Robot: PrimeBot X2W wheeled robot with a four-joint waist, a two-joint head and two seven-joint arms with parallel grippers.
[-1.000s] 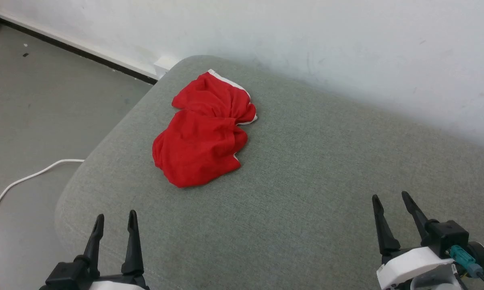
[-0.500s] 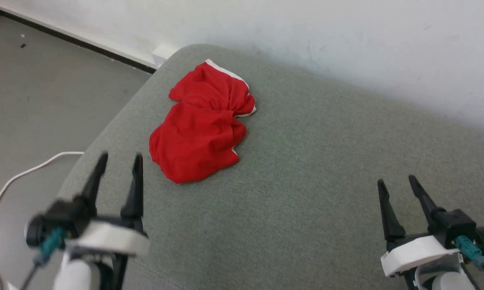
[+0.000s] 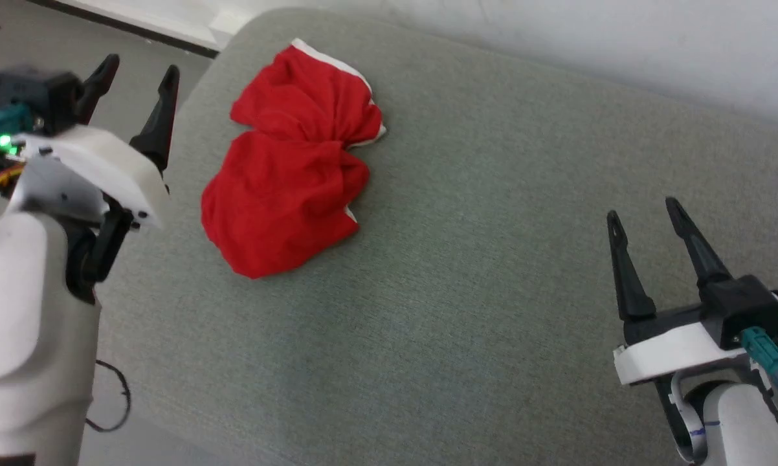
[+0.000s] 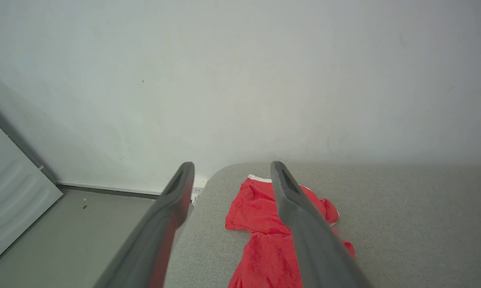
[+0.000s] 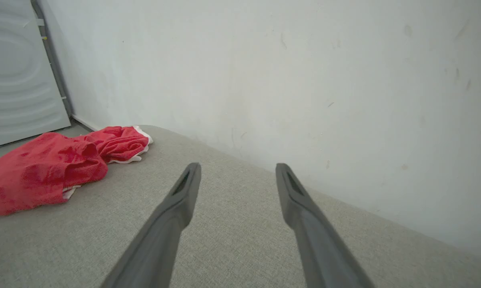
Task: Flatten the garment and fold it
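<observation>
The garment [image 3: 285, 175] is a crumpled heap of bright red shorts with a thin white edge, lying at the far left of a grey-green cushioned surface [image 3: 492, 272]. No lettering or waistband shows. My left gripper [image 3: 141, 67] is open, raised to the left of the heap and off the cushion's edge, holding nothing. In the left wrist view the shorts [image 4: 260, 224] lie ahead between and behind the fingers [image 4: 300, 216]. My right gripper [image 3: 643, 213] is open at the lower right, well clear of the red heap [image 5: 48, 168].
A white wall [image 3: 622, 39] runs behind the cushion. Grey floor [image 3: 13, 26] lies to the left, with a dark baseboard. A dark cable loop [image 3: 114, 404] hangs by my left arm. A pale panel [image 5: 16, 72] leans at the wall.
My left arm has risen and swung forward to the left side of the shorts. The right gripper has moved up a little. The head camera has tilted, shifting the whole scene.
</observation>
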